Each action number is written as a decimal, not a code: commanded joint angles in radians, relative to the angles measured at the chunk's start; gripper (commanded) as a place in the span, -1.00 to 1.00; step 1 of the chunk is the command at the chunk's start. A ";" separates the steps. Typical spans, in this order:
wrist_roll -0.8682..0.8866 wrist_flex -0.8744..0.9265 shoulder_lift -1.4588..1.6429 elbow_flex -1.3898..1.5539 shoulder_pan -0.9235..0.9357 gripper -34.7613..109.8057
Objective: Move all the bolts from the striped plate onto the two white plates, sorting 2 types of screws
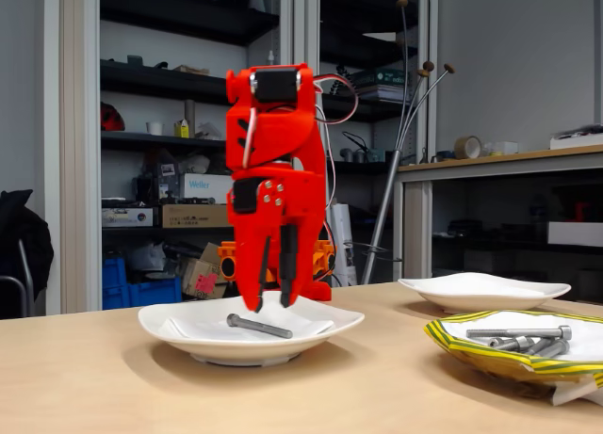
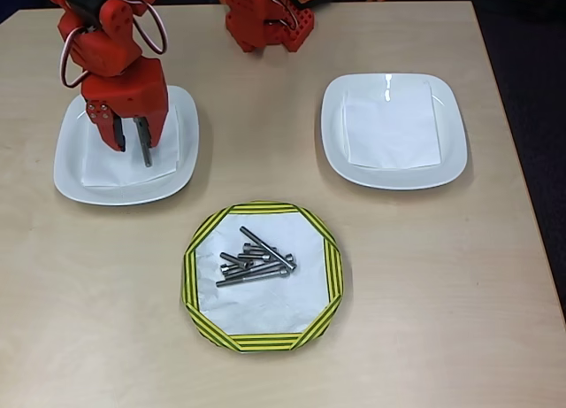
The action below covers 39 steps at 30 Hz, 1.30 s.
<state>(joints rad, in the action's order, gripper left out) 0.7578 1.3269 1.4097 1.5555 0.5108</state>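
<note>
one long bolt (image 1: 258,326) on left white plate (image 2: 71,173), under parted hand (image 1: 274,297)

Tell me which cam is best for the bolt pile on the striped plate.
Overhead view: the bolt pile lies fully exposed inside the striped plate, long and short ones separable. The fixed view sees the pile side-on at the right edge, with the rim hiding its lower part.

workshop/lab | cluttered shelves (image 1: 179,95); Weller box (image 1: 205,186); tape roll (image 1: 467,147)
</note>
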 commanded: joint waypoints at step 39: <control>0.245 -0.574 -0.238 -0.014 -0.600 -0.37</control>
<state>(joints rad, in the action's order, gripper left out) 0.9771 0.7517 1.1873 1.5493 -0.0859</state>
